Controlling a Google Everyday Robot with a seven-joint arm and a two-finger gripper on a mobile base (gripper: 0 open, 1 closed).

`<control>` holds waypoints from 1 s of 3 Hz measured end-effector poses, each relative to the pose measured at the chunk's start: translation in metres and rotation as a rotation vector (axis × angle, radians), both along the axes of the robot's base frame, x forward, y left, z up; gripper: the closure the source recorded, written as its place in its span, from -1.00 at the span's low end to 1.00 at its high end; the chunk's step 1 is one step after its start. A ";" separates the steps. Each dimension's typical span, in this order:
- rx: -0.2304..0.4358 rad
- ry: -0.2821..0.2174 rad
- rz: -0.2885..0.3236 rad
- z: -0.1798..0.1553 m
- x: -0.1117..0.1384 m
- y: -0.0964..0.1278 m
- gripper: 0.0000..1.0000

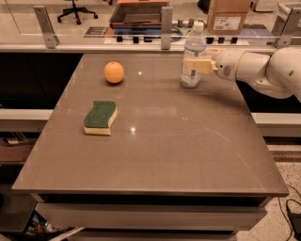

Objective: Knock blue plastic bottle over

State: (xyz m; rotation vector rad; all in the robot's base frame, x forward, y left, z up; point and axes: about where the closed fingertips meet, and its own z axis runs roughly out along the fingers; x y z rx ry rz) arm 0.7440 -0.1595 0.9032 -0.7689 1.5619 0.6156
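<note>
The blue plastic bottle [194, 47] stands upright at the far right of the brown table [188, 141]. It is clear and bluish, with a white cap and a pale label. My gripper [194, 65] reaches in from the right on a white arm [263, 68]. Its cream tip lies across the bottle's lower middle, touching it or very close to it.
An orange ball [114, 72] sits at the far left of the table. A green and yellow sponge [100, 117] lies left of centre. Behind the table runs a rail with metal posts [166, 21], and a cardboard box [228, 14] stands beyond it.
</note>
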 end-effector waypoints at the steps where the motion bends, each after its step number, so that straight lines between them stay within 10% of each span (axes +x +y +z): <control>1: 0.000 0.000 0.000 0.000 0.000 0.000 1.00; 3: -0.077 0.048 -0.019 0.009 -0.004 -0.007 1.00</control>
